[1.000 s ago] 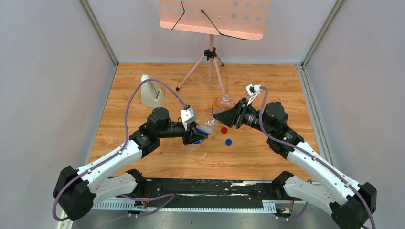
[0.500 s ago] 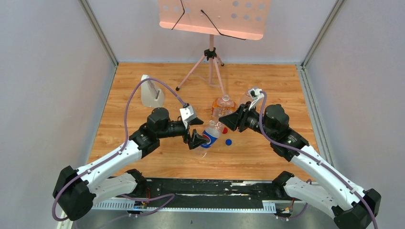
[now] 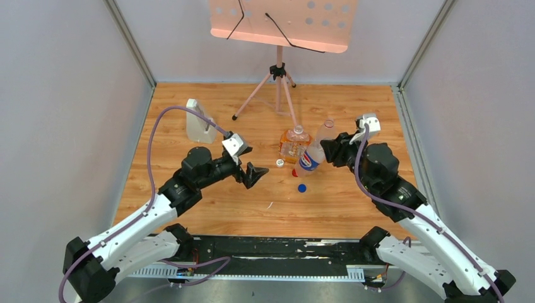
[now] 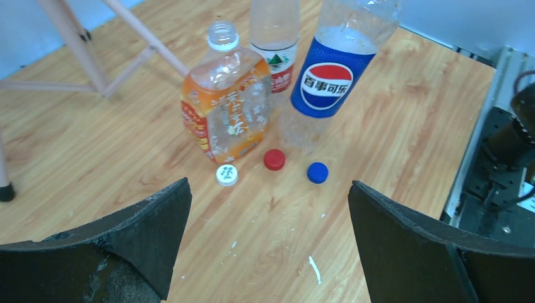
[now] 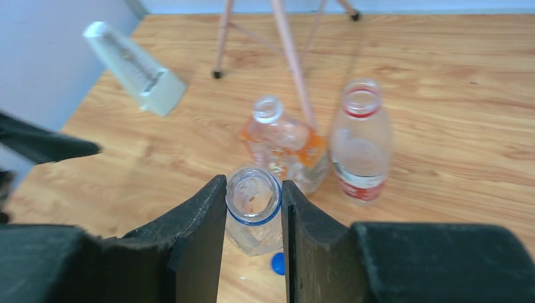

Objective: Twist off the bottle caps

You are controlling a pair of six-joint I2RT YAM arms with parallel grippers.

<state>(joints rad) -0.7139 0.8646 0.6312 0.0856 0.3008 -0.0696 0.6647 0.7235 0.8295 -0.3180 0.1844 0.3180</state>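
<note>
Bottle caps [image 4: 274, 160]: all three off, on desk [image 4: 391, 126] | my right pincer [image 5: 252, 192] pinches Pepsi bottle's [image 4: 328, 82] neck, I judge to stand it upright | left pincer [image 4: 268, 192] spread, empty

Three open bottles [image 4: 227, 101], caps [image 4: 274, 159] loose nearby

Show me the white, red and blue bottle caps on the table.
Small round white plastic cap [image 4: 227, 175]: left wrist view, its centre.
Small round red plastic cap [image 4: 274, 160]: left wrist view, its centre.
Small round blue plastic cap [image 4: 317, 172]: left wrist view, its centre.
</note>
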